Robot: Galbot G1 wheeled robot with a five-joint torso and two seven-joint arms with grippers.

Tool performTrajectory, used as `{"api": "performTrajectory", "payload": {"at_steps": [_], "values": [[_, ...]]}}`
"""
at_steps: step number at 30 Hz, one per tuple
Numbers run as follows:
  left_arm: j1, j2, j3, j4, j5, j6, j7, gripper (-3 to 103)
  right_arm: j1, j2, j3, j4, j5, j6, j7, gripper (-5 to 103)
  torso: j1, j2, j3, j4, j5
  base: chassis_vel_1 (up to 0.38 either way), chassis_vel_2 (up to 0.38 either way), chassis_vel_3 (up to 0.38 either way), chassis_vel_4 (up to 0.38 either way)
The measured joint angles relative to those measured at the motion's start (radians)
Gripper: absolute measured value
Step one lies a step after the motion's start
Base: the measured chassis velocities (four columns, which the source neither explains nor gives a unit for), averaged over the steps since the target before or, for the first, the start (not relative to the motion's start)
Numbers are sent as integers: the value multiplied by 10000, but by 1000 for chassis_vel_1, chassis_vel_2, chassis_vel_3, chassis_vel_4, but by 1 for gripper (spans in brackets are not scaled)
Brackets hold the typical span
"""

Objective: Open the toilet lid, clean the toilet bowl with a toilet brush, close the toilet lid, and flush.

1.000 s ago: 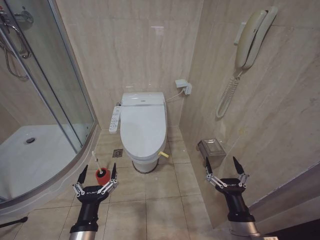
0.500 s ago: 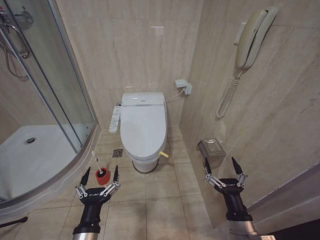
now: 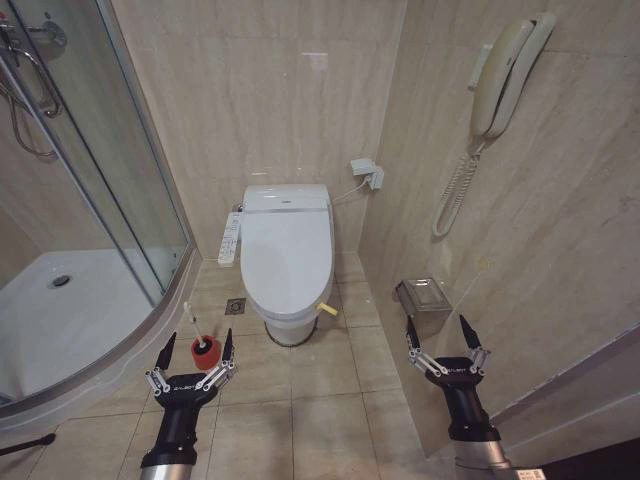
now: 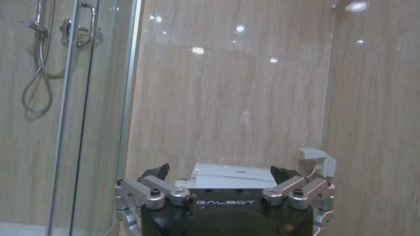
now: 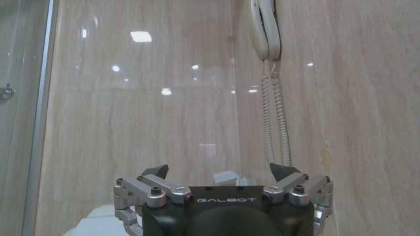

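Note:
The toilet lid lies shut over the toilet bowl, hiding the bowl's inside; a yellow strap sticks out at the lid's front right. The white button panel sits on the toilet's left. The toilet brush stands in its red cup on the floor left of the toilet. My left gripper hovers open just in front of the cup, holding nothing. My right gripper is open and empty near the right wall. In the left wrist view the left gripper faces the toilet's rear housing. The right gripper faces the wall.
A curved glass shower enclosure borders the left. On the right wall hangs a phone with a coiled cord. A metal box is mounted on that wall. A floor drain lies left of the toilet.
The right gripper has edged slightly left. The left gripper has shifted only a little near the red cup. Both stay open.

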Motion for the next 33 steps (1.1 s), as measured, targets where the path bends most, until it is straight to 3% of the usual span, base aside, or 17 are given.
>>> {"api": "performTrajectory", "payload": {"at_steps": [33], "values": [[-139, -15, 195, 180, -153, -140, 4, 100, -78, 85, 74, 76, 164, 223, -116, 100, 0, 0, 0, 0, 0, 0, 0, 0, 0]]}}
